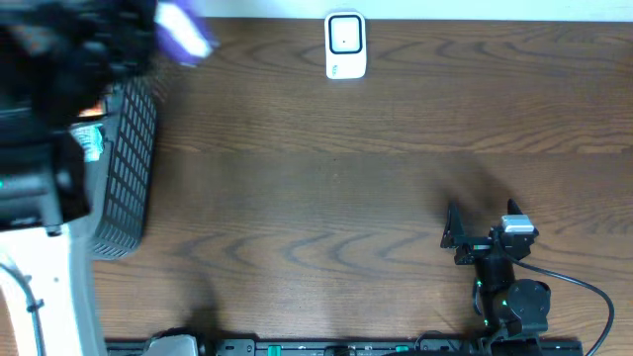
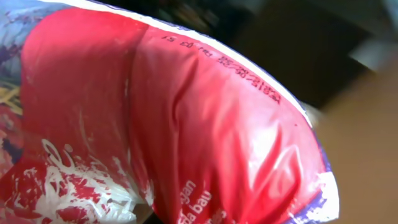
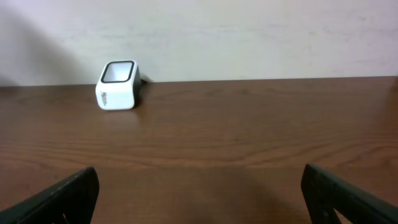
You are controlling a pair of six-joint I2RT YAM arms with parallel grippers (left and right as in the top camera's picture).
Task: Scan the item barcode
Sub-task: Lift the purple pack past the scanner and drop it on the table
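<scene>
Packet (image 2: 186,124): red glossy plastic with white graphics, a purple-white edge and a dotted print code along its upper seam. It fills nearly the whole left wrist frame. In the overhead frame it appears as a blurred purple-white shape (image 1: 183,30) at the upper left, at the tip of the left gripper (image 1: 148,40) and higher in the frame than the black mesh basket (image 1: 124,168). The left fingers are not visible; the jaws are closed on the packet.

Scanner (image 1: 345,44): white body, dark window, top centre of the overhead frame, well apart from the packet.

Right gripper (image 1: 451,238): lower right of the overhead frame, jaws fully apart, holding nothing, over the wooden table (image 1: 316,178).
</scene>
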